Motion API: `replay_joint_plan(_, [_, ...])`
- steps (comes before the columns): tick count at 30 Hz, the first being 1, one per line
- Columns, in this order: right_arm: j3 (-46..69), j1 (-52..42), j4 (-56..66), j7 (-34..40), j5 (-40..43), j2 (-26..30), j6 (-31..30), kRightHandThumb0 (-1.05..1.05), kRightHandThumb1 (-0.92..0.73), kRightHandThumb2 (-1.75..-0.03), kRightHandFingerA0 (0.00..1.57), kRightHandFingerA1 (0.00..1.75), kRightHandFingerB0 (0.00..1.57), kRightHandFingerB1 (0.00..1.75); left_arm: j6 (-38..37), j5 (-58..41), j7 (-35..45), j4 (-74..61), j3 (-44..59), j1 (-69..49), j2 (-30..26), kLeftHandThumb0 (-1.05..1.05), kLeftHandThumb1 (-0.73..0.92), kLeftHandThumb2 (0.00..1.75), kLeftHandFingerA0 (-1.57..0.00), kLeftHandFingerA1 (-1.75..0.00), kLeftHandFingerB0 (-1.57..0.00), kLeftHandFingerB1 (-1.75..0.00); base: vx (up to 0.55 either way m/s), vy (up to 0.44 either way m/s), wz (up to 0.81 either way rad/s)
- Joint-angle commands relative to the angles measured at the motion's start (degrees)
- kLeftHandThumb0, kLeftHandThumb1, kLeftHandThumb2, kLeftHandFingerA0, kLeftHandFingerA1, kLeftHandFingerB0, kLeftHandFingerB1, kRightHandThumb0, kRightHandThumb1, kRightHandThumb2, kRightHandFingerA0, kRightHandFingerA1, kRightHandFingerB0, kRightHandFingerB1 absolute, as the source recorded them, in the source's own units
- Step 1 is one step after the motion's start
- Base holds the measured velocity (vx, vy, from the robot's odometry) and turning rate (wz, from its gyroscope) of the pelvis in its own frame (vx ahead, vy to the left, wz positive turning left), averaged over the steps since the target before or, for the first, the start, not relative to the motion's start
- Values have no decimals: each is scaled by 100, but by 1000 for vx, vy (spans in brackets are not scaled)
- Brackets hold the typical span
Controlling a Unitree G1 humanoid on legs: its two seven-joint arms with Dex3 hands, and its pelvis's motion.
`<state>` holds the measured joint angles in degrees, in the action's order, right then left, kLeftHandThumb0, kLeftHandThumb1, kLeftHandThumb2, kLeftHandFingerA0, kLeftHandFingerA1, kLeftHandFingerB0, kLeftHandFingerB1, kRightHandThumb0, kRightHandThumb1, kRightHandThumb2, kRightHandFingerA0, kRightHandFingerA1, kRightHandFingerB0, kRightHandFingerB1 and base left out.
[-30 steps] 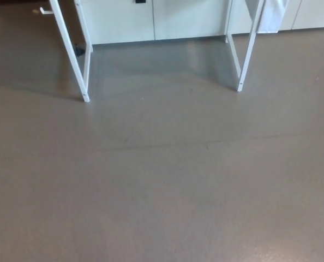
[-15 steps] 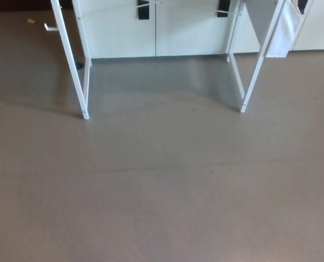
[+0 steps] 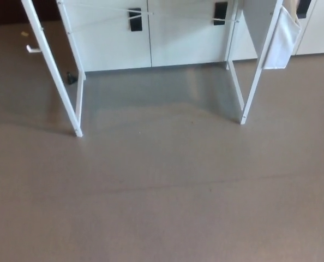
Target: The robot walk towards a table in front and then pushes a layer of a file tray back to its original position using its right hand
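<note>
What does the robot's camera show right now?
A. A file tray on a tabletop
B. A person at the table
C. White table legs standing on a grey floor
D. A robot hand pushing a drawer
C: only the white table legs stand on the grey floor, with white cabinets behind them; no tray, robot hand or person shows.

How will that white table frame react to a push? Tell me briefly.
The table frame looks thin-legged, so probably light; it may slide on the smooth floor. Its legs stand straight, so a high push could tip it.
</note>
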<state>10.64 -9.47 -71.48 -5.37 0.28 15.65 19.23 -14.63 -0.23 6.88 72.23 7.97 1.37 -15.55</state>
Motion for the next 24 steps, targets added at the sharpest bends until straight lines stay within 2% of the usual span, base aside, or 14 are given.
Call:
replay_joint_plan(1, [-28, -48, 26, 18, -15, 1, 59, -43, -71, -75, 29, 73, 14, 49, -28, 131, -30, -38, -85, -22, -127, -45, 35, 101, -46, -79, -18, -61, 292, 181, -12])
replay_joint_plan(3, [-46, -31, -1, 41, -30, 5, 43, -45, -73, -69, 29, 71, 15, 47, -23, 109, -37, -32, -86, -18, -122, -44, 35, 100, -49, -80, -19, -61, 387, 215, -31])
replay_joint_plan(8, [-12, 31, -67, 9, 35, -6, -3, -42, -72, -72, 31, 74, 15, 49, -14, 115, -49, -8, -95, 17, -128, -44, 34, 100, -53, -84, -20, -62, 298, 169, -6])
replay_joint_plan(13, [-21, 0, -37, 20, 18, -24, 64, -43, -71, -73, 28, 72, 14, 49, -9, 188, -146, 0, -173, 41, -149, -46, 34, 99, -48, -79, -20, -61, 303, 40, 13])
replay_joint_plan(16, [-50, 20, -8, 38, -6, -22, 33, -43, -70, -75, 29, 77, 15, 51, 65, 86, -125, 32, -91, 107, -124, -41, 33, 100, -50, -82, -22, -63, 325, -95, 19])
replay_joint_plan(19, [-14, 39, -19, 7, 39, -37, 11, -43, -71, -74, 26, 71, 13, 50, 54, 159, -188, 45, -131, 130, -127, -43, 35, 100, -47, -79, -22, -63, 506, -163, 29])
replay_joint_plan(24, [-2, 20, -35, -40, 50, -38, 76, -46, -70, -75, 25, 72, 14, 51, 116, 220, -220, 81, -190, 157, -150, -43, 36, 100, -46, -78, -21, -62, 416, -128, 15])
